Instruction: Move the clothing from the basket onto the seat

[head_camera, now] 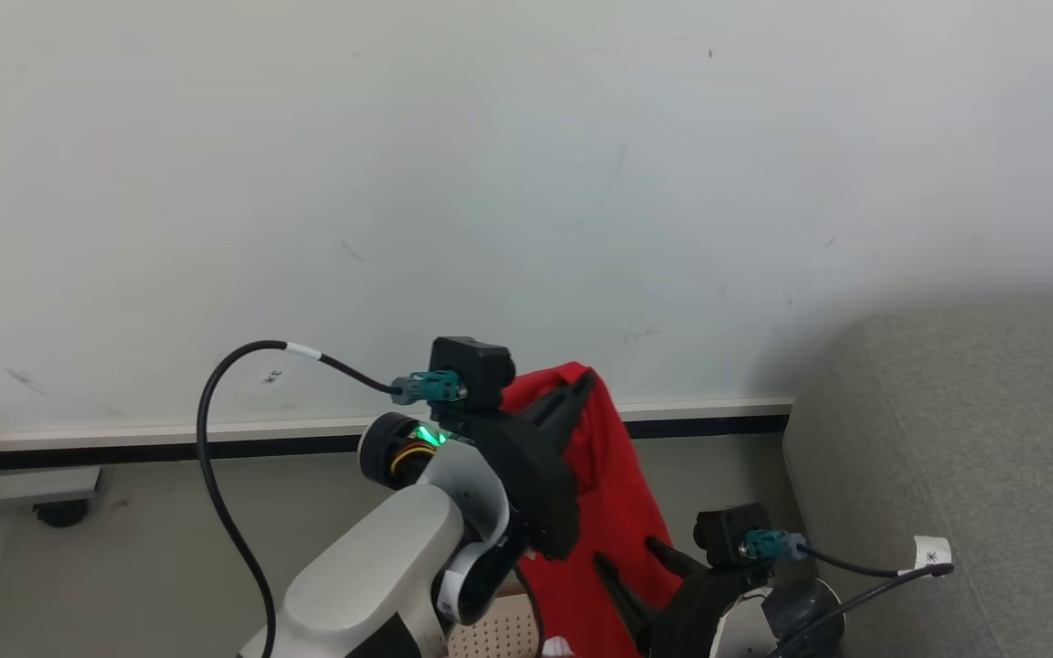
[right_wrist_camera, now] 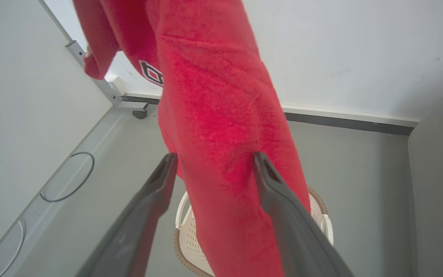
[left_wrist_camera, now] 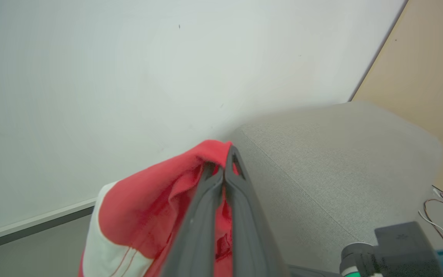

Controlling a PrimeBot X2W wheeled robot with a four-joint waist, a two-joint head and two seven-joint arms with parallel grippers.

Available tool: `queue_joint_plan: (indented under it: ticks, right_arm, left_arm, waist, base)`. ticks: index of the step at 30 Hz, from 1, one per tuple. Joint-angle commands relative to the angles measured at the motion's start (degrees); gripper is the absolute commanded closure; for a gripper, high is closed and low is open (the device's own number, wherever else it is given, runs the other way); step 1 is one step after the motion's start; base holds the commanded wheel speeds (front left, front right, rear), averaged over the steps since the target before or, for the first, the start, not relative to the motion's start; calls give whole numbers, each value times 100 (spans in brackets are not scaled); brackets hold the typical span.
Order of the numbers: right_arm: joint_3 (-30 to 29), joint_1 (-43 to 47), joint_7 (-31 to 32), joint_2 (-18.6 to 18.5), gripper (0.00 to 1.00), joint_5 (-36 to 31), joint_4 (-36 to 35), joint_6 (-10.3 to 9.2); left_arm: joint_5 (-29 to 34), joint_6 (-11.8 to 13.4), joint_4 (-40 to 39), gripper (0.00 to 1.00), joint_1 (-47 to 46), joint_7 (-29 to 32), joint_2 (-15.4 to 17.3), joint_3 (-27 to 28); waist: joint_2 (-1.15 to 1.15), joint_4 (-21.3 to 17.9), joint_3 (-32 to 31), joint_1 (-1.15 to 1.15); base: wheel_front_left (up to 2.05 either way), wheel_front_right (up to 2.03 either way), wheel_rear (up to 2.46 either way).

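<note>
Bright red all over on the clothing (head_camera: pixel 613 493), with a white panel crossed by thin red lines just beside the left gripper (left_wrist_camera: pixel 225 167). Bears a small black-and-white logo patch (right_wrist_camera: pixel 152 73) above the right gripper (right_wrist_camera: pixel 214 156). Dark grey to black on both grippers. Cream-white, dotted with rows of small holes and rimmed in brown, on the basket (right_wrist_camera: pixel 189 240) beneath the right gripper. Light grey, finely woven, on the seat (head_camera: pixel 965 439) to the right of both grippers. Off-white on the wall (head_camera: pixel 490 183) beyond them, edged by a white and black skirting (head_camera: pixel 216 446). Grey on the floor (head_camera: pixel 143 548). Teal on the plugs (head_camera: pixel 426 388) behind each gripper.
</note>
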Motion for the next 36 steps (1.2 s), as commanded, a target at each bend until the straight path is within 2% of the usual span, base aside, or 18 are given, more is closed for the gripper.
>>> queue_joint_plan:
  ticks: [1, 12, 22, 23, 24, 25, 27, 28, 33, 36]
  right_arm:
    - [-25, -48, -75, 23, 0, -73, 77, 2]
    - [-515, -248, -598, 236, 0, -511, 897, 2]
    - [-484, -361, -941, 284, 0, -443, 918, 2]
    - [-468, -354, -948, 282, 21, -427, 920, 2]
    - [-455, -354, -970, 282, 69, -408, 928, 2]
    - [-441, -370, -992, 282, 100, -406, 928, 2]
    - [-417, -396, -993, 283, 100, -417, 925, 2]
    - [-436, -413, -1033, 282, 100, -447, 912, 2]
    - [-504, -409, -1042, 283, 100, -516, 881, 2]
    - [-622, -385, -1057, 282, 100, -624, 818, 2]
  left_arm:
    - [-63, 28, -91, 100, -60, 12, -12, -56]
    - [-377, 281, -1214, 100, -159, 258, -8, -411]
    - [-405, 485, -1551, 100, 10, 413, 98, -538]
    - [-397, 496, -1536, 100, 24, 401, 119, -534]
    - [-390, 513, -1517, 100, 31, 387, 137, -525]
    - [-383, 534, -1495, 100, 39, 367, 156, -509]
    - [-347, 561, -1433, 100, 30, 323, 201, -484]
    - [-295, 601, -1375, 0, 38, 236, 233, -456]
    - [-151, 572, -1190, 0, 85, 49, 380, -468]
    - [-91, 408, -1055, 0, 137, -100, 514, -544]
  waist:
    - [0, 5, -6, 0]
    - [0, 212, -59, 0]
    - [0, 160, -1, 0]
    - [0, 140, 5, 0]
    - [0, 117, 11, 0]
    - [0, 92, 16, 0]
    - [0, 40, 22, 0]
    - [0, -10, 28, 0]
    - [0, -131, 39, 0]
    - [0, -294, 46, 0]
  base:
    - [0, 0, 0]
    - [0, 0, 0]
    - [0, 0, 0]
    - [0, 0, 0]
    - [0, 0, 0]
    - [0, 0, 0]
    - [0, 0, 0]
    - [0, 0, 0]
    - [0, 0, 0]
    - [0, 0, 0]
